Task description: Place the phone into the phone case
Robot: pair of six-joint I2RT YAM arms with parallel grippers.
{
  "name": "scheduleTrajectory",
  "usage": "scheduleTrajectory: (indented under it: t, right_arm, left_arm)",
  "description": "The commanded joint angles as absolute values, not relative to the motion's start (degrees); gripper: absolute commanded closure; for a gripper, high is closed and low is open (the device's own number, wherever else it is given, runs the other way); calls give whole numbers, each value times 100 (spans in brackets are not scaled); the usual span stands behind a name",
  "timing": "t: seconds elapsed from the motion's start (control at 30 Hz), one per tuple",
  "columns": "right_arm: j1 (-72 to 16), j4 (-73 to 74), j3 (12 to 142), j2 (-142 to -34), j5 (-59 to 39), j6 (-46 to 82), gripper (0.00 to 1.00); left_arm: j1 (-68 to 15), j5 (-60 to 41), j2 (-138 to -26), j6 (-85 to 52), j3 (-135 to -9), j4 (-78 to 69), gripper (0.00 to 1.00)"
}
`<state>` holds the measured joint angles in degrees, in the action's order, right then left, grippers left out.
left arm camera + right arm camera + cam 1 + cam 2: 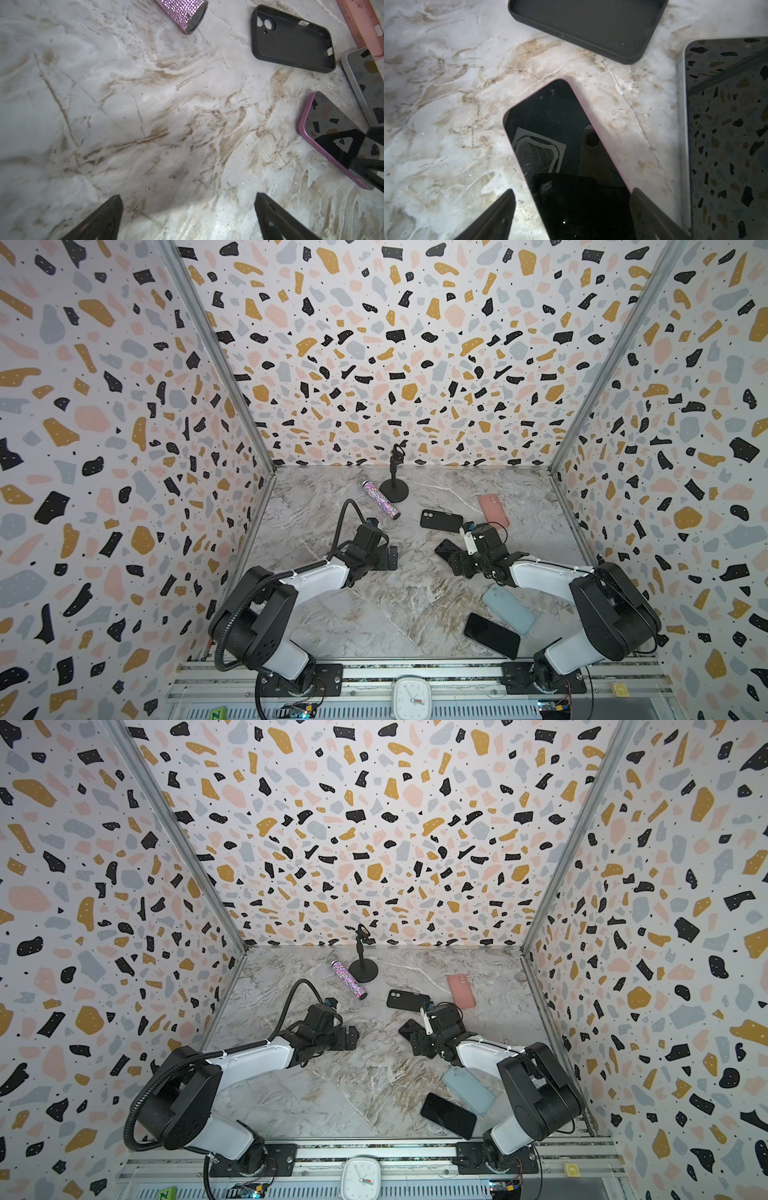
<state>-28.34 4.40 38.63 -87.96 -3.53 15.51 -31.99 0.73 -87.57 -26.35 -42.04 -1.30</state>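
Note:
A phone [560, 135] with a dark screen and pink rim lies flat on the marble table, and both top views show it [444, 548] [408, 1029]. My right gripper [572, 192] straddles its near end, open. One finger sits at the pink rim and a strip of table shows between the other finger and the phone. The empty black phone case [441, 520] [587, 22] lies open side up just beyond the phone. My left gripper [188, 195] [390, 558] hovers open over bare table to the left, with nothing between its fingers.
A second phone [726, 135] with a pale rim lies beside the pink-rimmed one. A pink case [493, 510] lies at the back right. A light blue case [509, 608] and a black phone [491, 635] lie at the front right. A glittery cylinder [380, 499] and a small black stand [394, 485] are at the back.

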Motion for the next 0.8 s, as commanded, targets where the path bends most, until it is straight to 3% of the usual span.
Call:
scheduleTrajectory:
  t: [0.0, 0.5, 0.77]
  right_arm:
    - [-2819, 385, 4006, -8824, -465, 1548, 12]
    - [-2812, 162, 4106, -8924, -905, 1890, 9]
    - [-2431, 97, 4653, -8897, -732, 2219, 20]
  left_arm:
    - [-3273, -118, -8824, -2487, -4370, -272, 0]
    - [-3318, -268, -8706, -2657, -4363, -239, 0]
    - [-3331, -540, -8609, -3050, -4567, -84, 0]
